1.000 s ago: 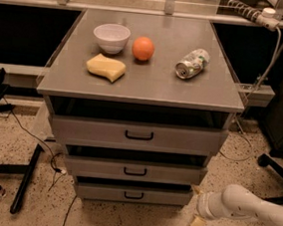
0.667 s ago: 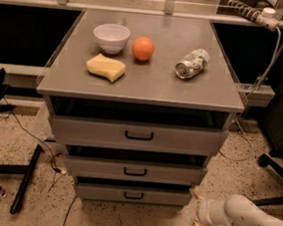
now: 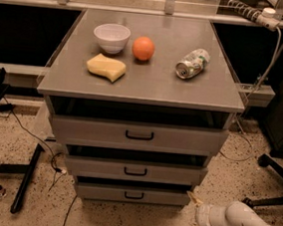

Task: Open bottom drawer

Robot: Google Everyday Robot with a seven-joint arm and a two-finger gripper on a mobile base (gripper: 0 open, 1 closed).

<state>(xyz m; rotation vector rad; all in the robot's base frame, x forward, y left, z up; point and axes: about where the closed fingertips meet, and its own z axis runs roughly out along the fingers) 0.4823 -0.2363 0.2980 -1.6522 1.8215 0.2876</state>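
Observation:
The grey cabinet has three drawers. The bottom drawer is the narrowest grey front, low near the floor, with a small black loop handle. Above it are the mid-sized drawer and the wide top drawer. My gripper is at the lower right, just right of the bottom drawer's right end, near the floor. Its two pale fingertips are spread apart and hold nothing. The white arm runs off the right edge.
On the cabinet top lie a white bowl, an orange, a yellow sponge and a tipped can. Black stand legs and cables lie on the floor at left. A chair base is at right.
The gripper and arm have drifted slightly down, staying low beside the bottom drawer. The drawers have not moved.

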